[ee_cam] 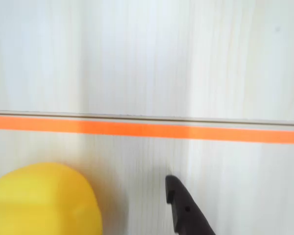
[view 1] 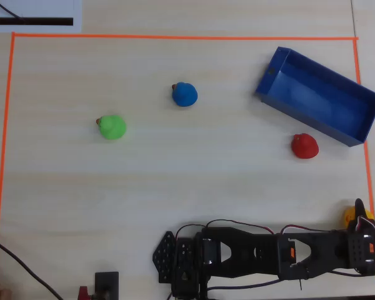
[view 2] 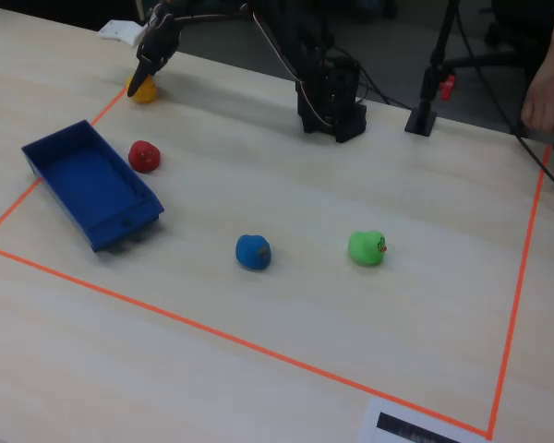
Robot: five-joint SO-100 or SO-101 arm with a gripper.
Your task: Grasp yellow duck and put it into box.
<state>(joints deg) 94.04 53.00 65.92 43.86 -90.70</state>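
The yellow duck [view 1: 350,216] sits at the far right edge of the marked area in the overhead view, just inside the orange tape line [view 1: 367,181], and most of it is hidden beneath the arm's end. The gripper [view 1: 360,209] hangs directly over it there; in the fixed view the gripper [view 2: 138,81] points down at the far left corner of the table, its tip at the top of the duck [view 2: 143,90], though whether it touches cannot be told. In the wrist view the duck [ee_cam: 44,200] fills the lower left corner, while one dark finger [ee_cam: 186,210] rises from the bottom edge to its right, with bare table between them — only this one finger shows, so how wide the jaws stand cannot be told, and nothing shows the duck being gripped. The orange tape [ee_cam: 147,129] runs across that view beyond both. The box [view 1: 319,95] lies well apart from the duck, toward the top right in the overhead view, set at an angle with one corner reaching the tape; it holds nothing. The red duck [view 1: 304,145] sits just beside the box's near wall — between box and gripper. The blue duck [view 1: 184,94] and the green duck [view 1: 112,127] lie farther left, well apart from the arm [view 1: 256,250].
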